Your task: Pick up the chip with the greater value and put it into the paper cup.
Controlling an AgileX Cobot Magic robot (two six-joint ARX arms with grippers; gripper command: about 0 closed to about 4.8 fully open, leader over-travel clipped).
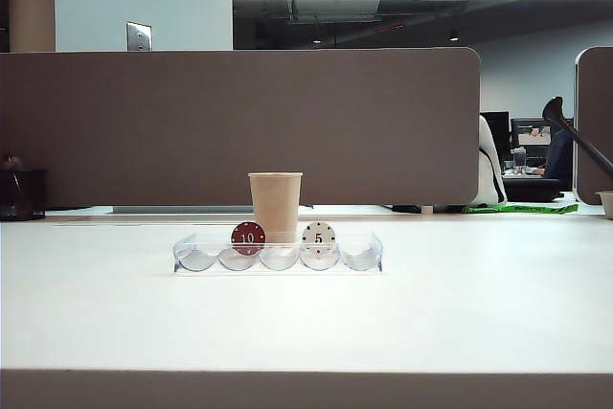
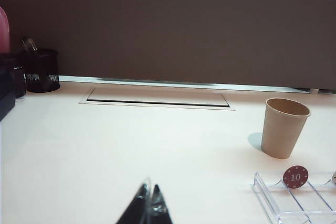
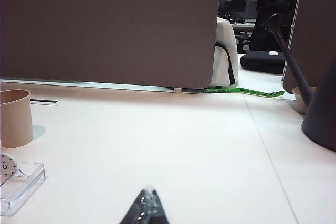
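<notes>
Lower centre of the exterior view: red 10 chip (image 1: 248,236) and white 5 chip (image 1: 319,235) stand in clear tray (image 1: 278,258), paper cup (image 1: 276,205) just behind. Left gripper (image 2: 148,208) and right gripper (image 3: 148,208) both clenched, empty, far off. Risk: grabbing the 5 (thin upright chips slip); no green chip visible.

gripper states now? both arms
Left tool: closed, holding nothing, high over bare table, short of the paper cup.
Right tool: closed, holding nothing, over bare table, off to the side of the clear tray.

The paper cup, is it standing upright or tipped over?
Upright: the paper cup stands on its narrow base behind the clear tray, its open rim facing up.
</notes>
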